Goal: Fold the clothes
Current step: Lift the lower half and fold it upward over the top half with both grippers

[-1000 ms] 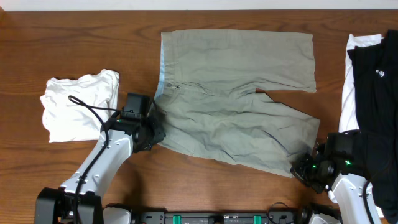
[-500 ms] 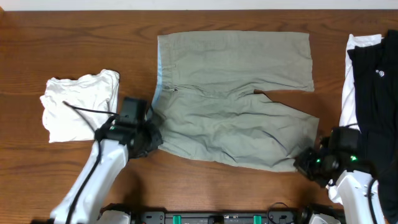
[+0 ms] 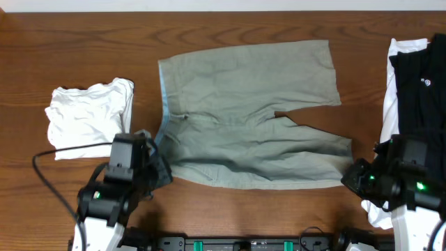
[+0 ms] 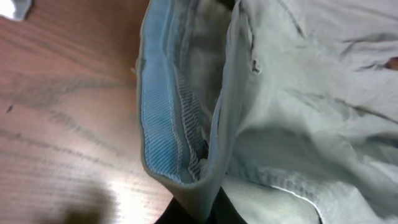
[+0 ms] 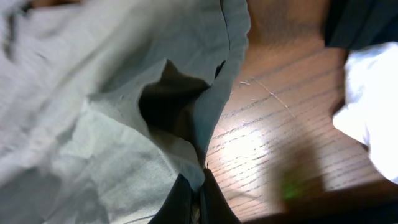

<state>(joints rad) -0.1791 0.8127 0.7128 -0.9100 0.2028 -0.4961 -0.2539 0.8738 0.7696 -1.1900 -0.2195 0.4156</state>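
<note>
Robot lab, wood table (image 3: 70, 42), 2 arms (image 3: 104, 203)

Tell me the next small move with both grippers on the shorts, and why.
Probably carry both corners together onto the far leg. The left gripper is shut on the shorts at the waistband, the right gripper on the near leg's hem, and the shorts' near side is lifted.

Shorts' near side lifted; left claw (image 3: 160, 173) at waistband corner, right claw (image 3: 350, 178) at hem.

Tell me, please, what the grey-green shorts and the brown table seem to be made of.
The grey-green shorts: probably woven cotton, matte; soft creases, ribbed pale blue waistband lining. The brown table: wood or wood-look laminate; grain lines, slight sheen.
</note>
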